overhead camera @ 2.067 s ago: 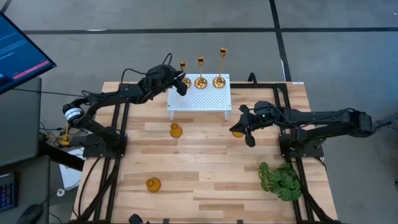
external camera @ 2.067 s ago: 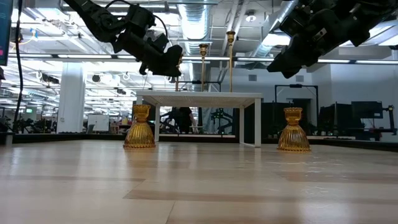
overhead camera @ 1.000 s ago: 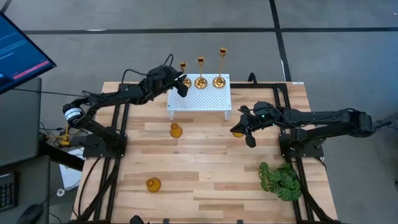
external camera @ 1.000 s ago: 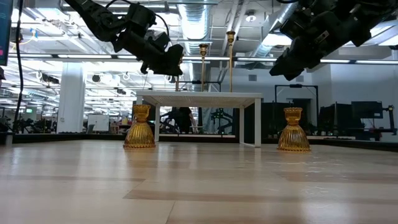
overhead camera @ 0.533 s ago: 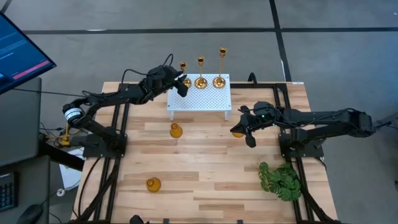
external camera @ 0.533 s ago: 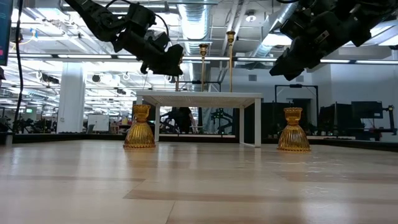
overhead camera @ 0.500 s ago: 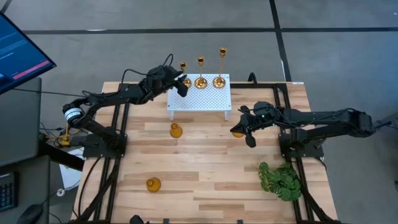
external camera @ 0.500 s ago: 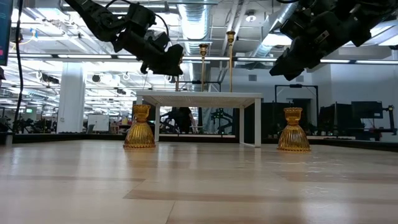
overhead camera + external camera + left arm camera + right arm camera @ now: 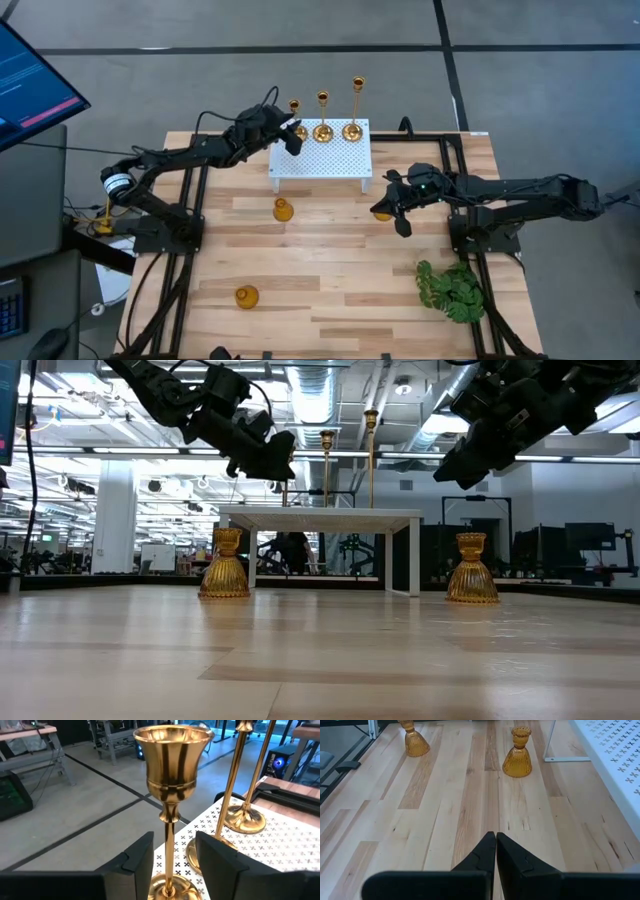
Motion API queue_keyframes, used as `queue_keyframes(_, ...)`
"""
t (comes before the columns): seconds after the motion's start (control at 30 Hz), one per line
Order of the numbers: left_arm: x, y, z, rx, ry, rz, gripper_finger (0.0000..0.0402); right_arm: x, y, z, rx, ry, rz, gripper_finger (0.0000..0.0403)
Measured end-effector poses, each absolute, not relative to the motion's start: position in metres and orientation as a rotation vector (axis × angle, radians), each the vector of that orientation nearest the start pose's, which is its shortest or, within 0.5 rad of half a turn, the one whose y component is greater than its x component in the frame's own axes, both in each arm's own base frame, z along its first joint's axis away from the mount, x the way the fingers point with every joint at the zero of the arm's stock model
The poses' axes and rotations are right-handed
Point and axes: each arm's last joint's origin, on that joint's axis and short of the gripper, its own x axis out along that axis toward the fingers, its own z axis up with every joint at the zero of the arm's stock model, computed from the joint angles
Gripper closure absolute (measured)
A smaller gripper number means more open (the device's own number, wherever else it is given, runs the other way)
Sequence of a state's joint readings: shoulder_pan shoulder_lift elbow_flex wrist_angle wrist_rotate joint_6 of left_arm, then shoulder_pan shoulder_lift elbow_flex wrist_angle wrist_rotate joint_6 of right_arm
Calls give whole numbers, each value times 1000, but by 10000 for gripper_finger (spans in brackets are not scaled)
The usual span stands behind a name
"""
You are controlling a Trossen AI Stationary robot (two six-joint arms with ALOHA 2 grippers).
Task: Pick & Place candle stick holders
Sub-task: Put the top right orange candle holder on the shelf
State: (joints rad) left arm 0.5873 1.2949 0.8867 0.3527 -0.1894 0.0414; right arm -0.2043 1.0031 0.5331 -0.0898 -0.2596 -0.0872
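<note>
Over white stand [image 9: 322, 158], left gripper [image 9: 292, 134] jaws flank shortest candlestick [image 9: 170, 800], parted; right gripper [image 9: 398, 214] closed.

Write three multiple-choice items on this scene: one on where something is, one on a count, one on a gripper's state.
1. Where does the shortest brass stick stand?
A. on the white stand
B. beside the plant
C. on the floor

2. How many squat amber holders sit on the wooden table?
A. one
B. three
C. five

3. How are the right gripper's fingers?
A. wide apart
B. closed on a holder
C. shut on nothing

Answers:
1. A: its base rests on the white stand, between the left gripper's parted fingers.
2. B: the high view shows three, one half hidden under the right arm.
3. C: the right wrist view shows the fingers pressed together over bare wood.
</note>
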Motion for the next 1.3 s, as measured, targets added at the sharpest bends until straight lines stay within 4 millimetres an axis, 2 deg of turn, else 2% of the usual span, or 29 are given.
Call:
queue_keyframes(0.43,241,166,310,31,73,770,166,202,-34,218,44,542,78,396)
queue_keyframes(0.67,242,165,306,23,116,766,168,202,-34,218,45,542,77,396)
queue_keyframes(0.87,241,157,296,-2,252,739,176,201,-34,216,59,567,77,396)
queue_keyframes(0.97,234,146,300,-23,287,720,179,200,-34,215,70,582,76,396)
queue_keyframes(1.07,222,131,314,-23,271,696,183,200,-33,214,88,585,72,396)
queue_keyframes(1.2,202,104,335,-11,219,633,188,200,-30,214,82,585,88,396)
queue_keyframes(1.3,190,82,343,-12,221,512,192,201,-27,215,76,584,105,396)
